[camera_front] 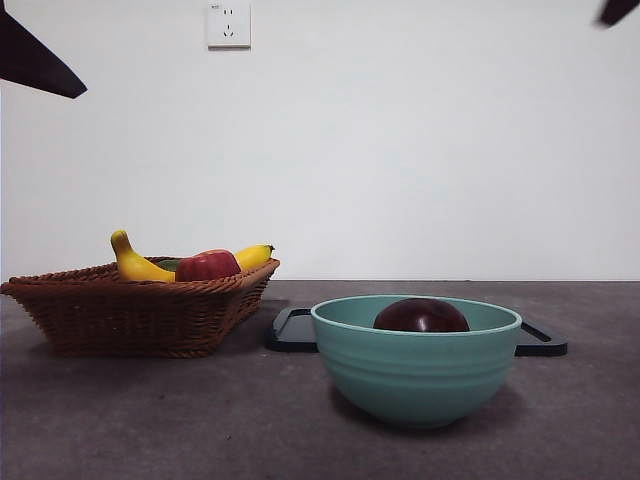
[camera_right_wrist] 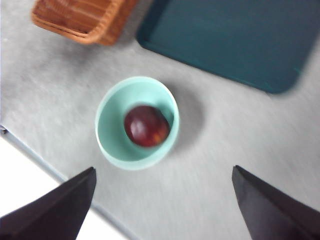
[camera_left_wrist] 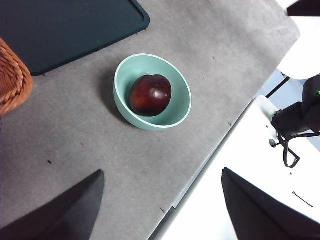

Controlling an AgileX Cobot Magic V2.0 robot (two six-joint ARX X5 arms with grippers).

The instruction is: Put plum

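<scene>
Resting inside the mint-green bowl [camera_front: 416,358], the dark maroon plum [camera_front: 421,316], glossy and alone, on a grey tabletop [camera_front: 150,420]. Behind the bowl, a black tray [camera_front: 292,330] lying flat; off to one side, a woven wicker basket [camera_front: 130,310] holding a red apple [camera_front: 207,266] and two yellow bananas [camera_front: 135,262]. High on the white wall, a socket plate [camera_front: 228,23], no lettering legible. Held well above the table, the left gripper [camera_left_wrist: 162,210], jaws spread wide and empty, plum [camera_left_wrist: 150,94] and bowl [camera_left_wrist: 175,107] well below and ahead of the jaws. Likewise raised and blurred in its own view, the right gripper [camera_right_wrist: 162,207], jaws parted and holding nothing, bowl [camera_right_wrist: 112,142] and plum [camera_right_wrist: 146,125] below and between them. No brand or label readable anywhere.
</scene>
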